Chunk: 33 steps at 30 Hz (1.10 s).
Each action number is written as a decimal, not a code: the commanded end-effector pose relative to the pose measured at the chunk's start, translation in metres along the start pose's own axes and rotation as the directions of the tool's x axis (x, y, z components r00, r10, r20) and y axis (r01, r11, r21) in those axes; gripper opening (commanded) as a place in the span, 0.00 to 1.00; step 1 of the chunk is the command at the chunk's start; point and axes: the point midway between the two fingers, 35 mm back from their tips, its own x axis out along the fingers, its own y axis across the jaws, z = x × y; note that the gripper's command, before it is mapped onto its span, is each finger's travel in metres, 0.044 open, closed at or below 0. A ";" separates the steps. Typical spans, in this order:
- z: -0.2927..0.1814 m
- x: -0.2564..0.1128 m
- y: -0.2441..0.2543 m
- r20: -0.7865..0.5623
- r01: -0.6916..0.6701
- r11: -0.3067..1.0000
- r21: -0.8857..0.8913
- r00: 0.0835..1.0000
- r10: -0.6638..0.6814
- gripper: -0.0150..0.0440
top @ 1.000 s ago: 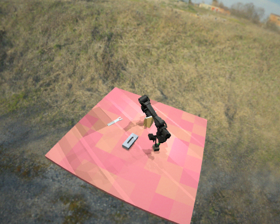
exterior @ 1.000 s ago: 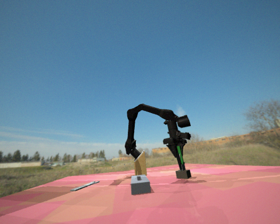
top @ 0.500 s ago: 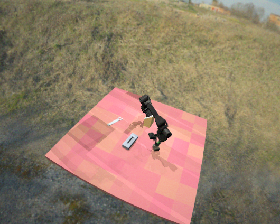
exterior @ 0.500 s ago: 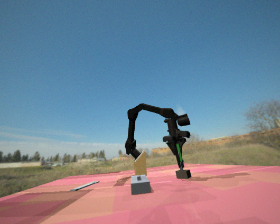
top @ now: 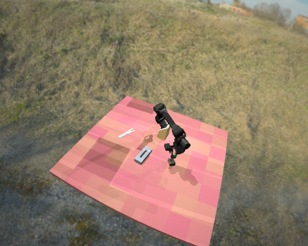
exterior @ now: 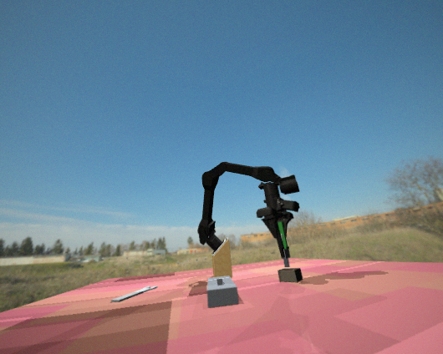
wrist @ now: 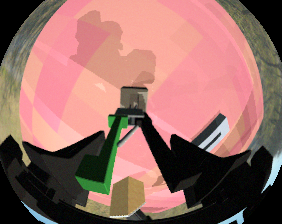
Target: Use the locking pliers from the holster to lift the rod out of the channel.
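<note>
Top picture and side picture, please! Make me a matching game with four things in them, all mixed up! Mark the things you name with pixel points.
Things:
1. gray block (top: 139, 159) (exterior: 222, 297) (wrist: 224, 125)
2. white tool (top: 125, 133) (exterior: 132, 295)
3. green handle (top: 175, 155) (exterior: 283, 238) (wrist: 107, 159)
4. tan block (top: 164, 134) (exterior: 222, 261) (wrist: 127, 196)

Clues:
A. lying flat, with a forked end
B. up above the dark box (top: 171, 162) (exterior: 290, 275) (wrist: 134, 95)
C. standing tall, with a slanted top
D. has a long slot in its top

Right pairs: 1-D, 2-A, 3-B, 4-C
</note>
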 end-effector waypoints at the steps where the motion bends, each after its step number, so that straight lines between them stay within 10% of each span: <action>1: 0.001 -0.006 -0.007 0.012 -0.006 1.000 0.025 1.000 0.006 0.80; 33: -0.013 -0.011 -0.075 0.020 -0.020 0.976 0.217 1.000 0.016 0.80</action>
